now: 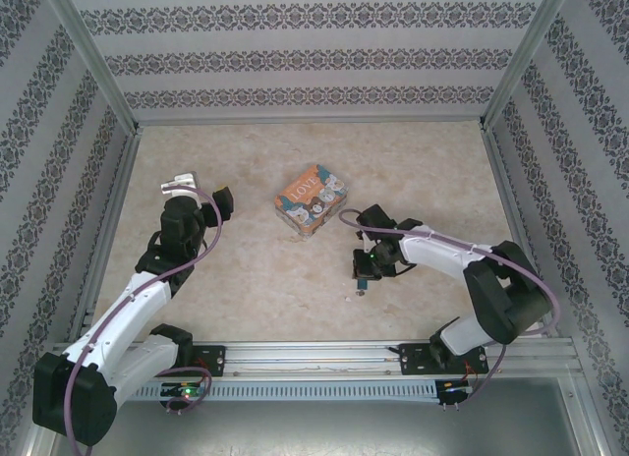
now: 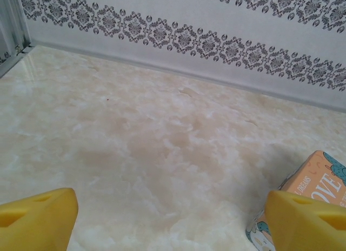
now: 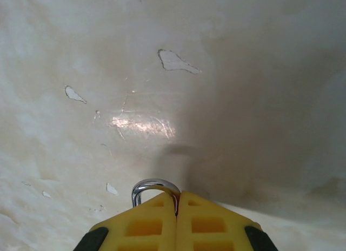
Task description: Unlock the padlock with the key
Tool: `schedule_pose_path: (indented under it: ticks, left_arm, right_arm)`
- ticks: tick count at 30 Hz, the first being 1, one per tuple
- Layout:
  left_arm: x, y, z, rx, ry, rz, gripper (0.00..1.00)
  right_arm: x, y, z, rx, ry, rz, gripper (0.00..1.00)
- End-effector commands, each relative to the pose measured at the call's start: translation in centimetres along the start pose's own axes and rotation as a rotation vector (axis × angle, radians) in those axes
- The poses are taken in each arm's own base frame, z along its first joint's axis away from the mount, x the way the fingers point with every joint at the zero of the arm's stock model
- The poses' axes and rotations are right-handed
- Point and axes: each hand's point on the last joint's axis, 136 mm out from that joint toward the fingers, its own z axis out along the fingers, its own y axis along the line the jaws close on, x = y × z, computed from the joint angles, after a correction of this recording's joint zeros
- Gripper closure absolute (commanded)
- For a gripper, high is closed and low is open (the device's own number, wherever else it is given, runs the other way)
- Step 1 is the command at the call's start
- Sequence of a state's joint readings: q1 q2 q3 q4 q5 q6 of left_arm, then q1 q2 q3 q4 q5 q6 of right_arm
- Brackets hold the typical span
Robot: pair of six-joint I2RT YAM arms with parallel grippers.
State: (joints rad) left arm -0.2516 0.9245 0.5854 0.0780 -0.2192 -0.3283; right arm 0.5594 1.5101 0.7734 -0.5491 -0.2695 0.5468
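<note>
The right gripper [image 3: 177, 201], its yellow ribbed fingers [image 3: 146, 226] pressed together, is clamping the tiny padlock [image 3: 154, 182]. The silvery U-shaped shackle is projecting past the fingertips, while the body is showing beside the gripper in the overhead view. In the overhead view this gripper [image 1: 363, 275] is pointing down at the beige marbled table [image 1: 246, 279], nearer the arm bases than the orange rectangular "LOVE" picture tin [image 1: 313, 200] and apart from it. Whether the padlock is touching the table cannot be told. The left gripper [image 1: 201, 193] is hovering left of the tin, its yellow fingers [image 2: 38, 221] standing wide apart and gripping nothing. In its wrist view a corner of the tin [image 2: 321, 178] is showing just beside the right-hand finger.
</note>
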Motion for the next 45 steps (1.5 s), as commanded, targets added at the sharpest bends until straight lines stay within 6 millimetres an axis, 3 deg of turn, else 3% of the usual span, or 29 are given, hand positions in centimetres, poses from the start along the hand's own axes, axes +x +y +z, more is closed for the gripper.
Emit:
schedule_pose_path:
  ticks: [1,3,12,22,30,34,40,45]
  left_arm:
    - [-0.7,0.9,-0.2,-0.031,-0.014,0.018,0.1]
    - [-0.5,0.9,-0.2,-0.033,-0.008,0.021,0.09]
    - [-1.5,1.0,-0.2,-0.046,-0.027,0.038,0.08]
    - [-2.9,1.7,0.1,-0.085,-0.075,0.049,0.05]
    - [-2.4,2.8,1.0,-0.132,-0.077,0.072,0.01]
    - [-1.9,3.0,1.8,-0.134,-0.059,0.069,0.0]
    - [-0.7,3.2,3.3,-0.131,-0.021,0.066,0.0]
    - [0.7,3.9,5.0,-0.142,0.016,0.077,0.01]
  right_arm:
    - [-0.4,0.3,0.1,0.016,0.005,0.002,1.0]
    - [-0.4,0.3,0.1,0.021,0.017,0.002,0.99]
    - [-1.6,0.2,-2.3,0.065,-0.043,-0.035,0.7]
    - [-5.6,-0.9,-8.7,0.093,-0.326,-0.077,0.61]
    - [-8.8,-5.1,-14.0,0.195,-0.601,-0.057,0.45]
    - [-9.5,-8.6,-15.9,0.29,-0.696,-0.012,0.34]
    - [-10.9,-12.4,-17.1,0.277,-0.839,0.084,0.16]
    - [-12.0,-14.8,-16.8,0.366,-0.981,0.055,0.02]
